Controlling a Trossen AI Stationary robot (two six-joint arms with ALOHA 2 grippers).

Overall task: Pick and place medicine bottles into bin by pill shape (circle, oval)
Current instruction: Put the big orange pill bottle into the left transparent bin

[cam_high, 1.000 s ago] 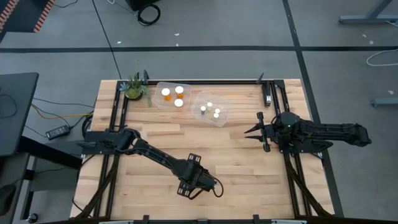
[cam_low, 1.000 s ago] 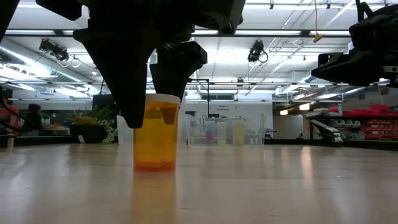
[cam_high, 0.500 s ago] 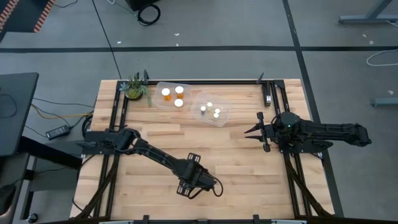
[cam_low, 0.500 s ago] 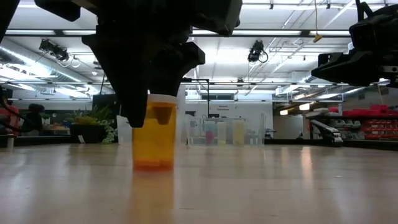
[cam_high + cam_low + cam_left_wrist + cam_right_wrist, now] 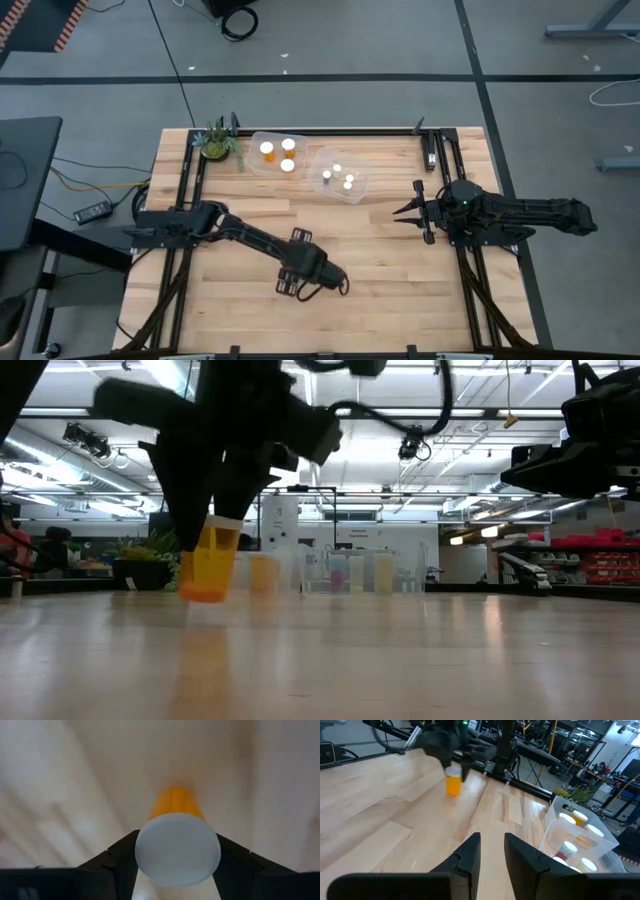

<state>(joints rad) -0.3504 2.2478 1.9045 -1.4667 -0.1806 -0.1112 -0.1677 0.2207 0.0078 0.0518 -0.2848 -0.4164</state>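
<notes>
the wooden table [image 5: 400, 290] carries everything here, so places below are given from it. the left arm [image 5: 215, 228] reaches from the table's left edge out over its middle, toward the near side. the right arm [image 5: 520, 213] lies along the table's right edge and waits there, its gripper [image 5: 412, 212] pointing in toward the table's centre; its two fingers [image 5: 469, 856] stand a narrow gap apart with nothing between them.

two clear bins sit at the far side of the table. the left bin [image 5: 258, 158] holds three bigger bottles with white caps, and the right bin [image 5: 357, 172] just beside it holds four much smaller ones. a small potted plant [image 5: 217, 141] stands at the table's far left corner, just left of the bins.

the left gripper [image 5: 312, 281] is over the middle of the table, nearer its front edge. its fingers [image 5: 117, 855] are closed in on a pill bottle [image 5: 208, 559], one dark finger pressed to each side just under the white cap [image 5: 177, 849]. the fingers are open only as wide as the bottle itself. from table height the orange bottle is tilted, its base leaning away from upright, and it hangs clear of the table top with a thin gap beneath it. from the right wrist the same bottle [image 5: 453, 782] shows as an orange shape under the dark gripper, well apart from the bins.
</notes>
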